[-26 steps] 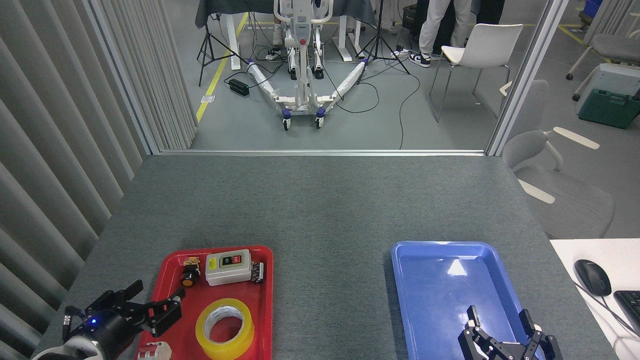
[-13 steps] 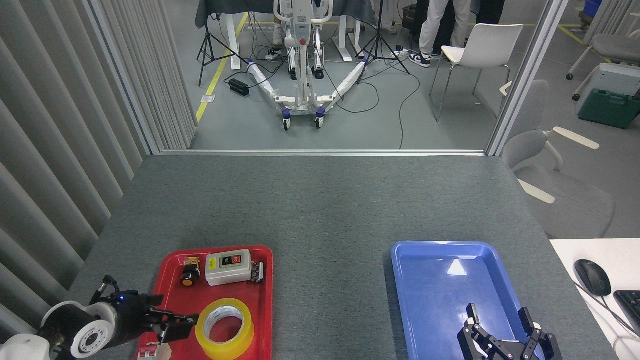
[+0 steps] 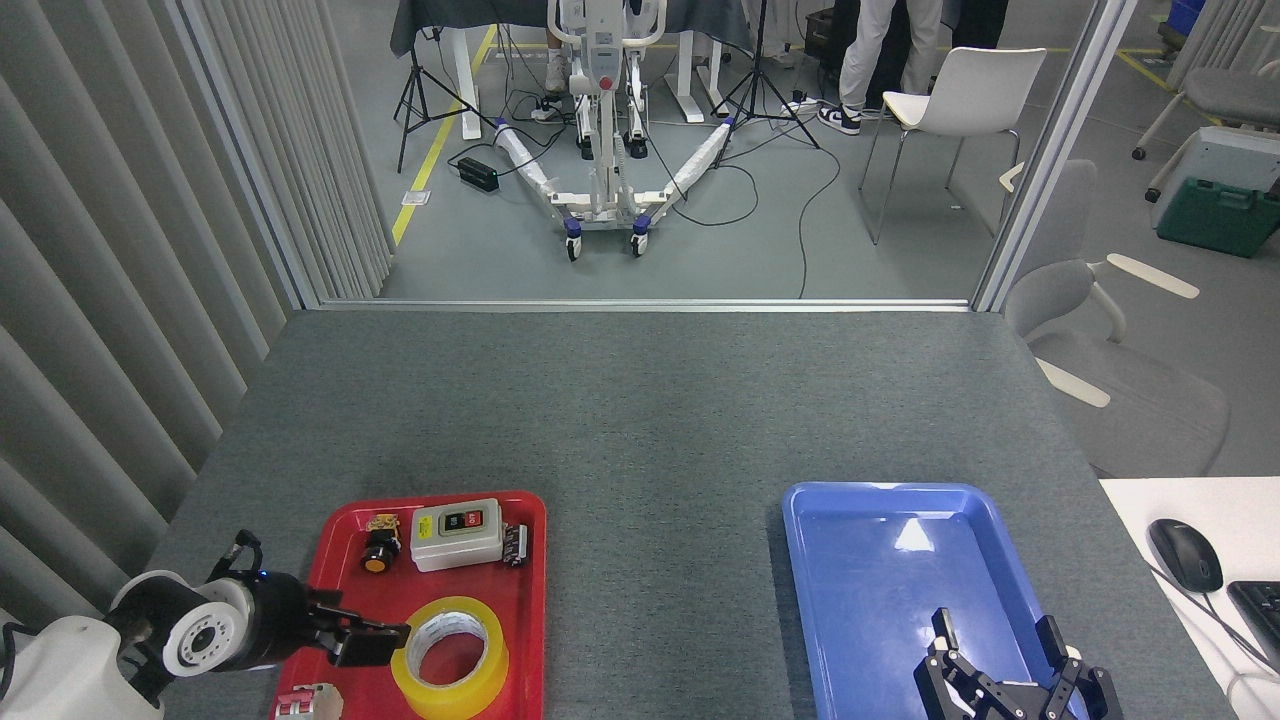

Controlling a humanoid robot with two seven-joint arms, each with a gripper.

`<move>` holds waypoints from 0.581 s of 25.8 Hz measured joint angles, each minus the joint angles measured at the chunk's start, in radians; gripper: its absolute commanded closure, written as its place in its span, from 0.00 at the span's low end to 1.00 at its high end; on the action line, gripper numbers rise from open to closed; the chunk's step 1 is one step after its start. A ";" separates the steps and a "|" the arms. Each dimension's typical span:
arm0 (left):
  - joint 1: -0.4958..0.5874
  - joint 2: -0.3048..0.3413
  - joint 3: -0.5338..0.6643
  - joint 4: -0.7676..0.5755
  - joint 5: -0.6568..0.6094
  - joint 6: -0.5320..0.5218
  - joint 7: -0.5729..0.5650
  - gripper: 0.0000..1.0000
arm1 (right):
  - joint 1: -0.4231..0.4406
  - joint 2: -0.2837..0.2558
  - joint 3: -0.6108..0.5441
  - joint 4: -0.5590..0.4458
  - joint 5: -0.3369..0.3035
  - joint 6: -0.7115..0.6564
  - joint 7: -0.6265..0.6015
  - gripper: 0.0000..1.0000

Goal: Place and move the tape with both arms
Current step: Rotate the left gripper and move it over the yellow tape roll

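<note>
Nearest you, your right gripper [image 3: 1000,640] hangs over the blue tray's [image 3: 880,530] near end, fingers spread wide and empty. On your left, the left gripper [image 3: 375,642] reaches across the red tray [image 3: 530,600], tip just beside the tape [image 3: 450,655]; seen side-on, so you can't tell its opening. The tape lies flat at the tray's near end. Farther back sits the grey box [image 3: 457,534].

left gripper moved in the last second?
Yes. The left gripper has turned and dropped a little over the red tray, beside the tape.
</note>
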 measured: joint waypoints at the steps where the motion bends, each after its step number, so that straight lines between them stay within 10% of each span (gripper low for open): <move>1: -0.012 0.001 -0.017 0.005 0.001 0.006 0.000 0.00 | 0.000 0.000 0.000 0.000 0.000 0.000 -0.001 0.00; 15: -0.148 -0.016 -0.208 0.094 0.006 0.026 -0.008 0.00 | 0.004 0.001 0.001 0.000 0.029 -0.005 0.005 0.00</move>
